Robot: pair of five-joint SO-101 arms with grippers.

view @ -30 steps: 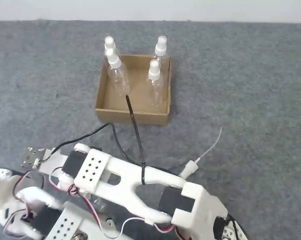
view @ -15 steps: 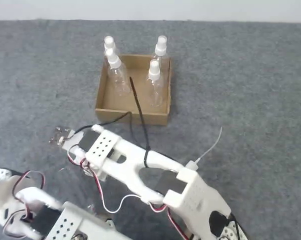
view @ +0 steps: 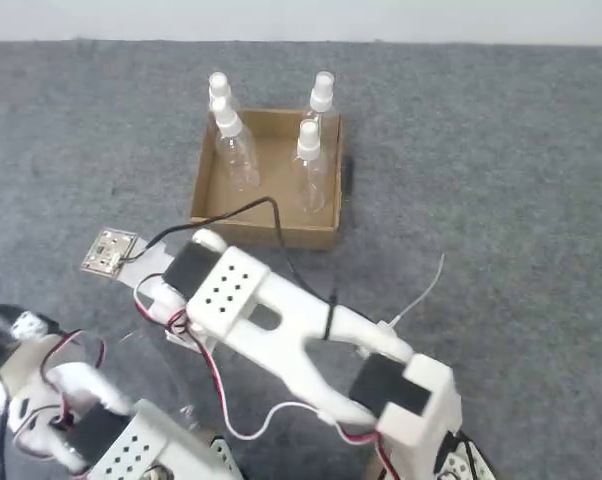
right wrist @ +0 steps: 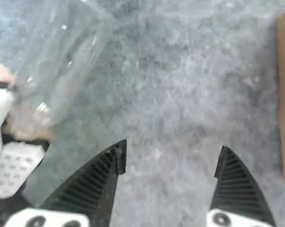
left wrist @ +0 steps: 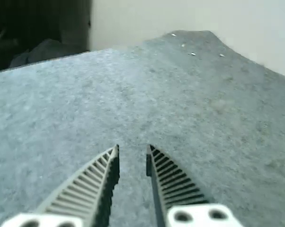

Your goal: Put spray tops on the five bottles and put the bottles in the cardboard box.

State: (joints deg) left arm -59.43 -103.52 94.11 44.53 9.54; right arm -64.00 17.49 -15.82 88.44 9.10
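High view | 4 capped bottles (view: 236, 150) upright in cardboard box (view: 266, 232), front part free for no. 5 | spray top (view: 386, 327) loose on desk (view: 501, 150) | R jaws wide apart, clear 5th bottle (right wrist: 62, 61) just beside, we judge ready to grab | L jaws narrow gap, empty, we reckon parked.

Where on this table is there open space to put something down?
Bare mat lies right of the box and left of it. Inside, the middle floor between four bottles is free. Crowded in front: the arms and a loose spray top.
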